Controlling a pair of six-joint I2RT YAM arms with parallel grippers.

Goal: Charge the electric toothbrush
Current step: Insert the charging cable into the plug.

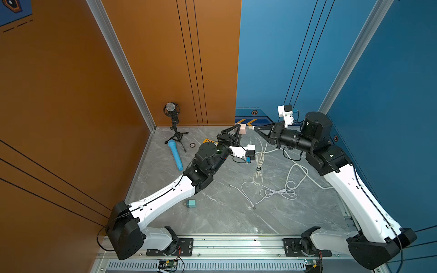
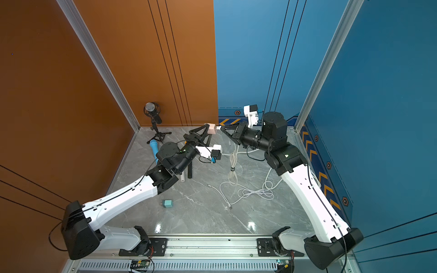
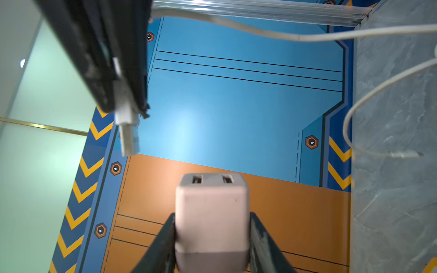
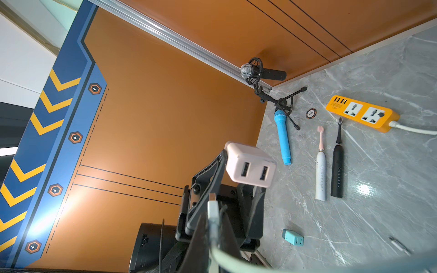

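My left gripper point(image 3: 212, 218) is shut on a pale pink USB charger block point(image 3: 212, 208), held in the air near the back wall, seen in both top views point(image 1: 241, 128) point(image 2: 210, 128). Its two ports point(image 4: 254, 171) face my right gripper point(image 1: 255, 128), which is shut on the white USB plug point(image 3: 128, 139) of a white cable point(image 1: 259, 165). The plug tip sits a short gap from the ports. A white electric toothbrush point(image 4: 321, 175) with a pink head and a black toothbrush point(image 4: 337, 170) lie side by side on the grey table point(image 4: 378, 212), mostly hidden under my left arm in the top views.
An orange power strip point(image 4: 361, 113) lies at the back beside a poker chip point(image 4: 311, 113). A blue toy microphone point(image 1: 175, 154) and a tripod microphone point(image 1: 173, 118) stand in the back left corner. A teal plug block point(image 1: 191, 203) lies near my left arm. Loose white cable loops point(image 1: 290, 189) spread at the right.
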